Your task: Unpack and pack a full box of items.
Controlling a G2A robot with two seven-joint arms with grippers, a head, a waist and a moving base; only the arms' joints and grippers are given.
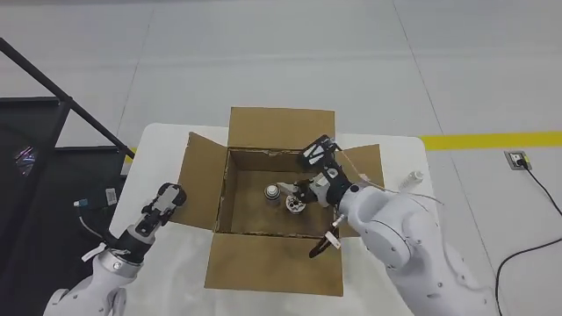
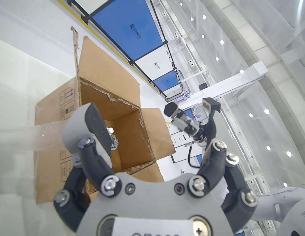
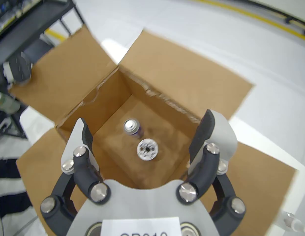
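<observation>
Matt corrugated cardboard box (image 3: 167,79); shiny metal-topped can (image 3: 131,125)

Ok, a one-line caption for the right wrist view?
Open right tool above an open cardboard box with two small containers upright on its floor.

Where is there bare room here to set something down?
Bare: the box floor between the can and the wall on the left pincer's side, and the table corner beyond that flap. Crowded: mid-box, where can and white-topped item stand under the right pincer.

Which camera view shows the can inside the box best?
The right wrist view: it looks down on the can, nothing covering it. The top view shows it tiny; the left wrist view catches just its top.
</observation>
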